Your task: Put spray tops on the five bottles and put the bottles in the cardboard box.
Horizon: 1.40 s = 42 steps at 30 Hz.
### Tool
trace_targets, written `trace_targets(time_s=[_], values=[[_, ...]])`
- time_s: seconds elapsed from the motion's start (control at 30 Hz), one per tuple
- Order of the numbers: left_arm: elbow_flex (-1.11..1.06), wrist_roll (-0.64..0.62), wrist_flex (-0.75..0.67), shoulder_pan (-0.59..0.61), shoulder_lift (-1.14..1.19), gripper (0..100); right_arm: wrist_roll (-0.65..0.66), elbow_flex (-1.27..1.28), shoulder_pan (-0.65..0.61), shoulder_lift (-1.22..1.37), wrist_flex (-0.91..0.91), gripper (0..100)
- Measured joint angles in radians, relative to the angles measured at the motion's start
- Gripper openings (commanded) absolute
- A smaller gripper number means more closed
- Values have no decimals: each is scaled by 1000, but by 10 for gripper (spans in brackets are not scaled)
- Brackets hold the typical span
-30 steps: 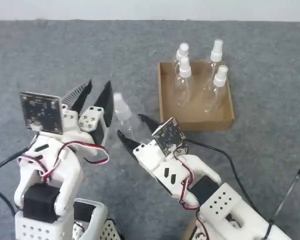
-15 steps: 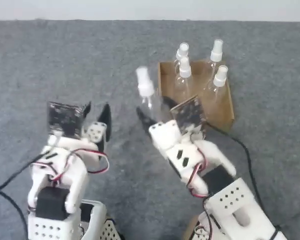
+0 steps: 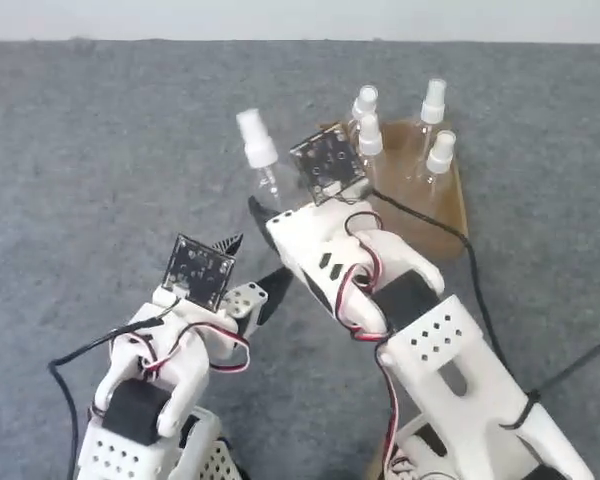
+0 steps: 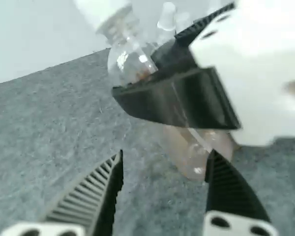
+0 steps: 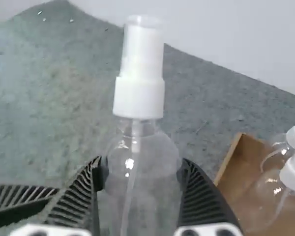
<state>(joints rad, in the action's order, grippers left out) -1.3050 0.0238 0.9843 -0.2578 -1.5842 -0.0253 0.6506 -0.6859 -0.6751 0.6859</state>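
The right arm (image 3: 340, 270) is stretched forward from the near edge of the tabletop (image 3: 100, 150) toward the far edge, its wrist raised. The right tool (image 5: 141, 167) is closed around the clear body of a bottle (image 3: 267, 185), one ribbed finger pressed to each side just below the shoulder. The bottle is held upright and is fitted with a white spray top (image 3: 254, 138). It is kept just beside the left wall of the cardboard box (image 3: 456, 200), outside it. Whether its base touches the tabletop cannot be told.

The left arm (image 3: 170, 370) is drawn back and bent low near the near edge. The left tool (image 4: 166, 156) is spread wide with nothing between its fingers and is pointed at the held bottle from below and behind, apart from it.

The cardboard box is set toward the far edge, right of the middle. Four capped bottles (image 3: 369, 140) are standing inside it, their spray tops pointing up.
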Motion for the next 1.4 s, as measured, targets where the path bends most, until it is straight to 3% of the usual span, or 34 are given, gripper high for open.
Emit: trace_targets(time_s=[0.57,0.67,0.77,0.9,1.13,1.4], values=[[-31,3,-23,-6,-9,250,0,-18,8,-178,227,6],[-32,3,-23,-9,-8,250,0,-18,44,-178,230,6],[-35,3,-23,-5,-2,222,0,-18,160,-180,229,6],[-35,3,-23,-6,-9,157,0,3,292,-176,132,6],[-40,3,-40,101,-12,15,0,250,354,-110,-190,6],[-103,3,-126,132,-12,13,-3,450,356,-107,-466,6]])
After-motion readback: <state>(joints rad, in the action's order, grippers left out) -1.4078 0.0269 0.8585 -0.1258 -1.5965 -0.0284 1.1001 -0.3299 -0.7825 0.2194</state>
